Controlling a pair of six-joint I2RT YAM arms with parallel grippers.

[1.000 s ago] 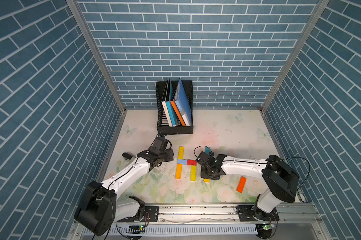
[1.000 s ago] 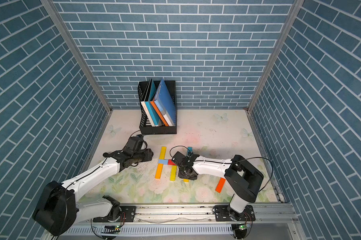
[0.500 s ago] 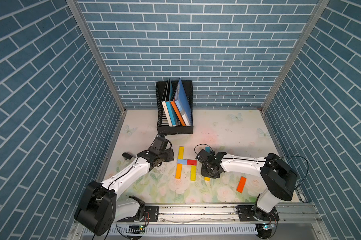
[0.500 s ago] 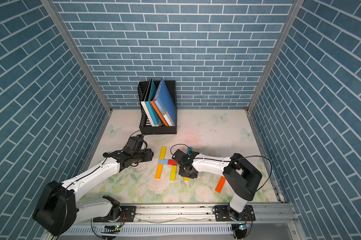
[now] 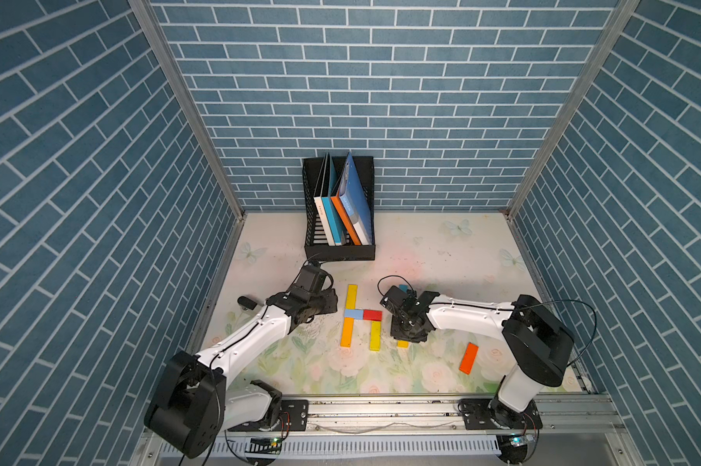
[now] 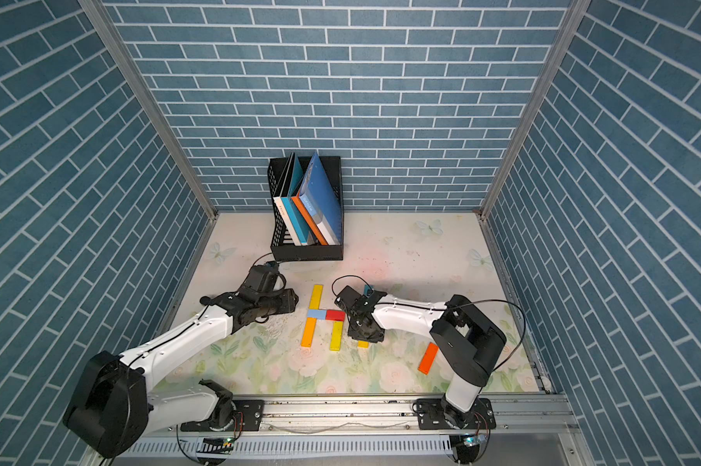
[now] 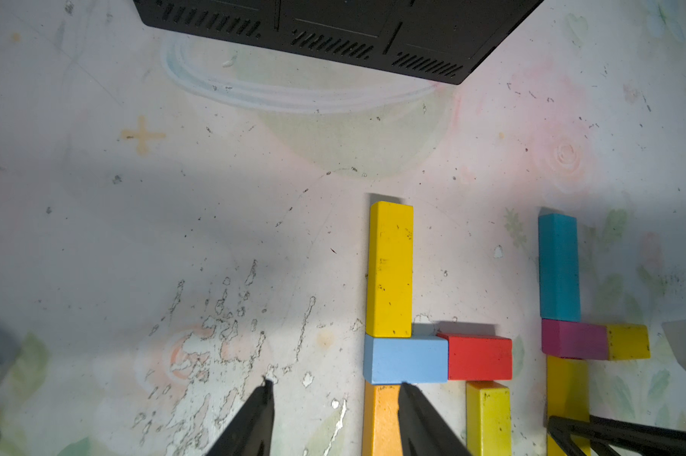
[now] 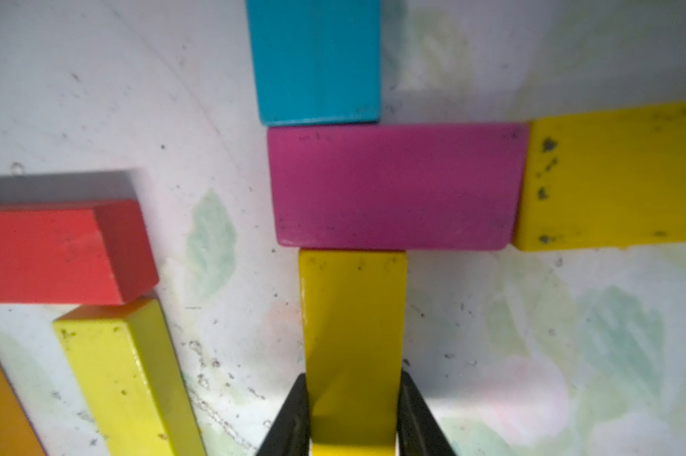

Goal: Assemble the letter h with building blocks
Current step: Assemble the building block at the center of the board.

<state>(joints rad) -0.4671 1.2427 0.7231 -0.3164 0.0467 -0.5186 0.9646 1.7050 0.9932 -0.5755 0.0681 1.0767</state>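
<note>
Yellow-painted long rectangular block (image 8: 353, 316), seemingly wood, is clamped between the jaws of the right end effector (image 8: 353, 375) at the lower centre of the right wrist view. Its far end abuts a magenta short block (image 8: 396, 185).

Judgement: it is held there to serve as the lower stem of a second figure. A teal block (image 8: 317, 59) meets the magenta one's upper edge, and a short yellow block (image 8: 618, 173) extends the crossbar to the right.

The letter h (image 5: 353, 313), five blocks laid flat, sits at the centre of both top views on the floral surface (image 5: 441, 250).

The left end effector (image 7: 335, 383) has its jaws apart and empty, with both tips above the table, to the left of that letter's stem.

Paint is glossy and chipped at the edges; corners are square.

One loose orange block (image 5: 468, 357) lies at lower right, well apart.
</note>
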